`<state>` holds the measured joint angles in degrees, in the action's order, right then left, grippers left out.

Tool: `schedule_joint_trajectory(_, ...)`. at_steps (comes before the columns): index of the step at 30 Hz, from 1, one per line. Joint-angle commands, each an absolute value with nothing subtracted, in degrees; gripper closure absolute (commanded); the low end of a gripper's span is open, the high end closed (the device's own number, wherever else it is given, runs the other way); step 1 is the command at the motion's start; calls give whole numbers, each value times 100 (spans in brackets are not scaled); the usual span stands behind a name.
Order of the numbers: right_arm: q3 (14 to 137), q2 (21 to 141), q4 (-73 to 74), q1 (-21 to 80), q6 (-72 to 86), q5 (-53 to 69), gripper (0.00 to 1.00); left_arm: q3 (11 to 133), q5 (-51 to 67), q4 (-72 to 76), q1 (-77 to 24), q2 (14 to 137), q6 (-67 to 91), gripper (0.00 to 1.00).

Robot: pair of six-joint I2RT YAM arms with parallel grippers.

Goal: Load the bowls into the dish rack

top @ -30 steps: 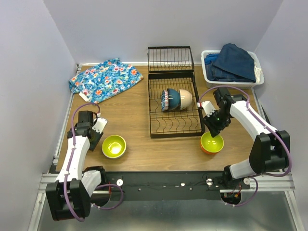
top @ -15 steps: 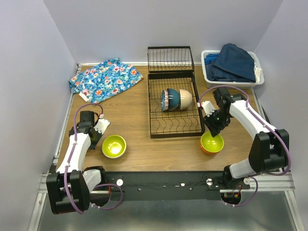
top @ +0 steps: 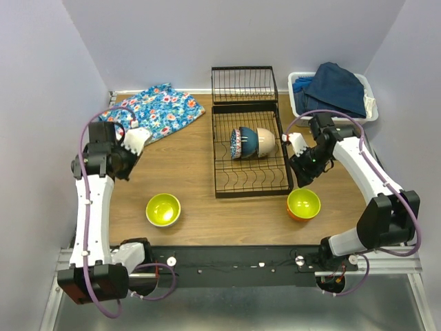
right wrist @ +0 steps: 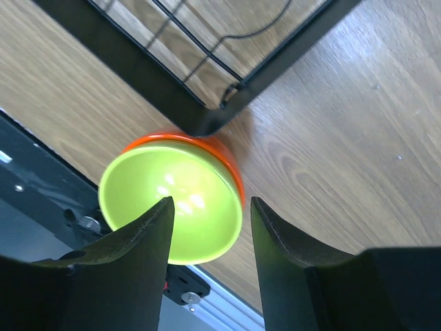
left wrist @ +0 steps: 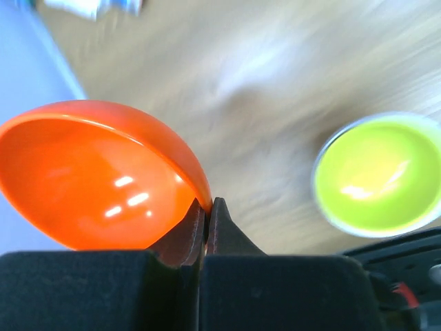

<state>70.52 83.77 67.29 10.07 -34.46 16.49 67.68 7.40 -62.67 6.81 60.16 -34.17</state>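
As left hand [left wrist: 207,205] pinches red-orange bowl [left wrist: 96,179], closed

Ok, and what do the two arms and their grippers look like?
Both the left arm and right arm have white links and black joints, each with a looping purple cable. The left gripper and right gripper have black fingers.

Black wire dish rack [top: 252,181] sits centre frame, with three on edge in its slots: blue-white patterned bowl [top: 236,143], dark blue bowl [top: 249,141], beige bowl [top: 267,141]. Lower left, the yellow-green bowl [top: 163,209] stands upright. The orange bowl with lime inside [top: 304,204] is upright just beside the rack's lower right corner. And the red-orange bowl [left wrist: 96,172] hangs tilted, rim pinched by the left gripper [left wrist: 207,210].
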Motion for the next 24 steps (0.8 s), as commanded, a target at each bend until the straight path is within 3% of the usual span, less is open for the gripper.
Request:
schedule_joint_trajectory(1,7277,8279,6873,1037,-3313,1934,43,7505,3097,-6408,633,6582,-2691,100)
schedule_joint_trajectory(8,7699,8297,6847,1037,-3024,1425,43,7103,5884,-4530,168,7136,-1366,100)
schedule_joint_trajectory(11,7752,8306,6864,1037,-2918,1214,43,6436,6467,-2432,9,7373,548,100)
schedule_joint_trajectory(15,7699,8306,6899,1028,-2813,923,43,5451,6732,1711,-368,7716,3037,100)
schedule_joint_trajectory(17,7673,8314,6908,1028,-2751,774,43,5423,6759,2536,-570,8206,4088,100)
schedule_joint_trajectory(21,7664,8376,6917,1037,-2637,589,43,5299,6583,6263,-756,9252,6682,100)
schedule_joint_trajectory(24,7647,8411,6882,1028,-2602,379,43,5789,6443,8272,-800,10307,8570,100)
